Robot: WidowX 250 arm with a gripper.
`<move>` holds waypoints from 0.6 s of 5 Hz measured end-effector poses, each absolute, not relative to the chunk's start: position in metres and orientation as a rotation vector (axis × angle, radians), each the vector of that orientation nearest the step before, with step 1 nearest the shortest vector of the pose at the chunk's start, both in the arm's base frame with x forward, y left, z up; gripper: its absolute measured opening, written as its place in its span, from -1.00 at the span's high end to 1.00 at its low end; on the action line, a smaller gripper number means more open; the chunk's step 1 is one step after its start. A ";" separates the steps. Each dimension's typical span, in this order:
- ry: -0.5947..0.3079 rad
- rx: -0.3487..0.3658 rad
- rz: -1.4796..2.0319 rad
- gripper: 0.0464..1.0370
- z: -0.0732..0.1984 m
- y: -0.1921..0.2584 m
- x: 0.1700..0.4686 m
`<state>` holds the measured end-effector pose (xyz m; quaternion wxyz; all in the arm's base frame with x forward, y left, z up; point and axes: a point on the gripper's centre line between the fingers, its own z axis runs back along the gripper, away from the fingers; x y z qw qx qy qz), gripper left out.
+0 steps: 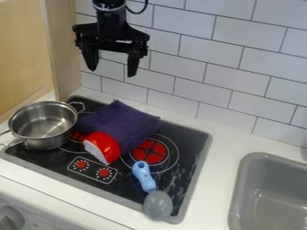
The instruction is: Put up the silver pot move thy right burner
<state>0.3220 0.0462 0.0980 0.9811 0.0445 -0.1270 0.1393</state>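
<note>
Silver pot point(45, 126): on the cooktop's point(128, 186) left edge
Gripper point(111, 72): above the back edge, fingers apart
Purple cloth point(123, 123): beside pot, overlapping right burner's point(150, 152) ring
Blue-handled spoon point(151, 191): near front right corner

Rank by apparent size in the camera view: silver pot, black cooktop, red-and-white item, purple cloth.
1. Black cooktop
2. Silver pot and purple cloth: too alike to rank; the cloth's irregular outline doesn't help
3. Red-and-white item
</note>
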 end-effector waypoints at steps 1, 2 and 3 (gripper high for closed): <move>-0.191 0.092 0.284 -0.92 0.080 0.045 0.310; -0.160 0.105 0.301 -0.92 0.070 0.046 0.300; -0.147 0.120 0.309 -0.92 0.066 0.050 0.295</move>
